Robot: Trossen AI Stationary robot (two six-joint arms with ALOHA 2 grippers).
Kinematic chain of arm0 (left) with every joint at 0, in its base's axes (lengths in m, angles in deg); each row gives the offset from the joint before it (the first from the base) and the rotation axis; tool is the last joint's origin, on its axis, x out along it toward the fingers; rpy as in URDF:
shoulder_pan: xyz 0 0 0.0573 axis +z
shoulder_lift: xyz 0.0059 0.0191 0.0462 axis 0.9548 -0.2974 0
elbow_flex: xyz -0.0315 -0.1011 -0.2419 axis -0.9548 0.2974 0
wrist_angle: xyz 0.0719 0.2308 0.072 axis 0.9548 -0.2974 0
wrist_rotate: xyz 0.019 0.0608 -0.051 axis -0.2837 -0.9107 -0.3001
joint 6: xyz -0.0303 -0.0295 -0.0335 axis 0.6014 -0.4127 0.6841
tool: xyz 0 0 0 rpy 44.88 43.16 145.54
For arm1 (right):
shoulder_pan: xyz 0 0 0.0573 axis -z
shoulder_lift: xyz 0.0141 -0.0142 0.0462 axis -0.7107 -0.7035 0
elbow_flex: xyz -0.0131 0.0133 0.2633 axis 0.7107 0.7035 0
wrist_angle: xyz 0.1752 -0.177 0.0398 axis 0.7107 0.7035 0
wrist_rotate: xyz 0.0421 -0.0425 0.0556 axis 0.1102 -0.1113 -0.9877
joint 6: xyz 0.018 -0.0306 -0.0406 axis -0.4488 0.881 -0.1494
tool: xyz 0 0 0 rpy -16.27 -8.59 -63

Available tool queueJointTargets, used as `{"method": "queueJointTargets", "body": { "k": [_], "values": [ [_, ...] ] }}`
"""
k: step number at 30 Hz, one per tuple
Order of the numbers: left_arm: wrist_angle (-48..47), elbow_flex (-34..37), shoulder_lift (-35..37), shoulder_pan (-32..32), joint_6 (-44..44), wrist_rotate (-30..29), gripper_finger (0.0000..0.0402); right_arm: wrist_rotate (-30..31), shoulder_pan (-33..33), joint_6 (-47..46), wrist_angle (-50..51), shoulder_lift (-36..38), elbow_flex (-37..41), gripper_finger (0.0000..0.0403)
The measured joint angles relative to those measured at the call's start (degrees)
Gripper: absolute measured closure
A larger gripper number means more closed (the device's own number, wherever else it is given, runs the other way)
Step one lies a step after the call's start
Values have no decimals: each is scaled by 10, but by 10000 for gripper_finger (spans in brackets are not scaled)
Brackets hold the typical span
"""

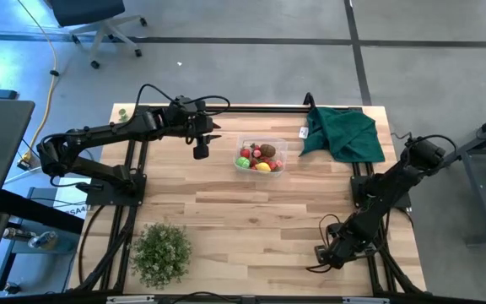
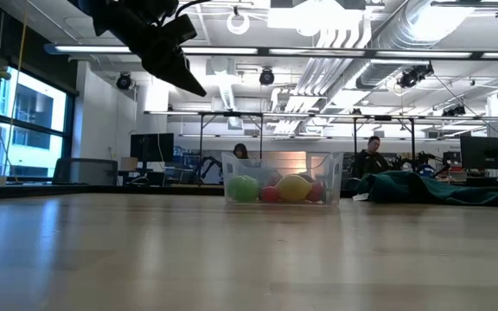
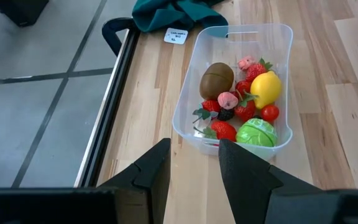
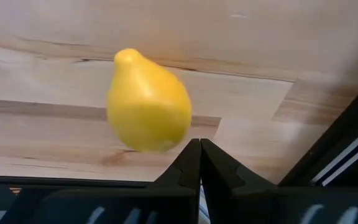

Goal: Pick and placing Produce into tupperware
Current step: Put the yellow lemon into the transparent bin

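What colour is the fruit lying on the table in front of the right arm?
Yellow: a pear, seen best in the right wrist view.

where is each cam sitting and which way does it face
high: overhead, facing down; both arms, tupperware, green cloth, plant.
low: table height, facing across; tub mid-table, left arm above.
left wrist: above the tub, left gripper fingers apart, empty.
right wrist: near the tabletop, right gripper shut beside a pear.
shared: high, low and left wrist all show the tub.

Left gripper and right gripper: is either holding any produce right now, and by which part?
Neither. The left gripper hangs open and empty beside the tupperware. The right gripper is shut on nothing; a yellow pear lies loose just beyond it.
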Motion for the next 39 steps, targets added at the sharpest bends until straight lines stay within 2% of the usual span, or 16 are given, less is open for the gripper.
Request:
{"method": "queueJointTargets", "body": {
  "k": [5,10,20,25,29,39],
  "values": [
    [0,0,0,0,0,0,277,19,0,9,0,0,-2,403],
    [0,0,0,0,0,0,277,78,-1,13,9,9,-35,402],
    [0,0,0,0,0,0,277,178,-1,70,145,13,-137,402],
    [0,0,0,0,0,0,277,216,-1,71,145,13,-151,399],
    [0,0,0,0,0,0,277,223,-2,72,118,5,-151,370],
    [0,0,0,0,0,0,277,234,-14,84,133,0,-150,239]
  ]
}}
